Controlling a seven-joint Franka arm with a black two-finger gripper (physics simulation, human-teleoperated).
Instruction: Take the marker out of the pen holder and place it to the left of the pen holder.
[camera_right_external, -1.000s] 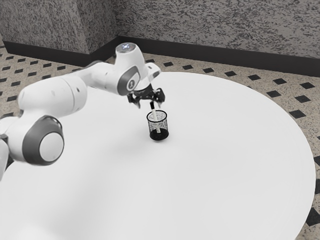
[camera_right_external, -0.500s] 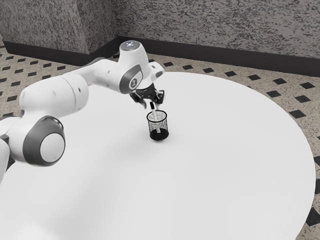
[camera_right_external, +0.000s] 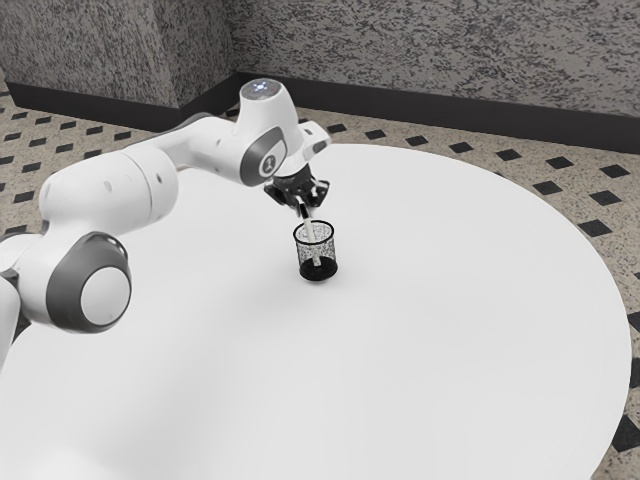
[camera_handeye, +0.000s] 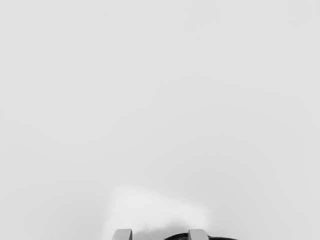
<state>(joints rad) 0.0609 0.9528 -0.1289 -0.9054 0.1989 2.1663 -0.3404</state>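
The marker (camera_right_external: 310, 232) lies just below the pincer (camera_right_external: 307, 208), its black cap right at the fingertips and its white barrel running down into the pen holder (camera_right_external: 329, 255). Its long axis is steep but not plumb: in the exterior view it tilts, with the cap toward the view's left and the foot toward its right. The two fingers are apart, with a gap between them, and I cannot see them pressing the marker from both sides. The single arm (camera_right_external: 110, 190) comes in from the exterior view's left, so the leaning cap is the end nearer to it.

The coming move probably calls for a small lowering and centring over the cap, then a squeeze and a straight lift. The holder's round rim is what stands in the way (a sideways pull could well tip it over). In the wrist view, a dark curved edge (camera_handeye: 177, 237), likely that rim, sits near one finger. The white table (camera_right_external: 440, 300) spreads around the holder.
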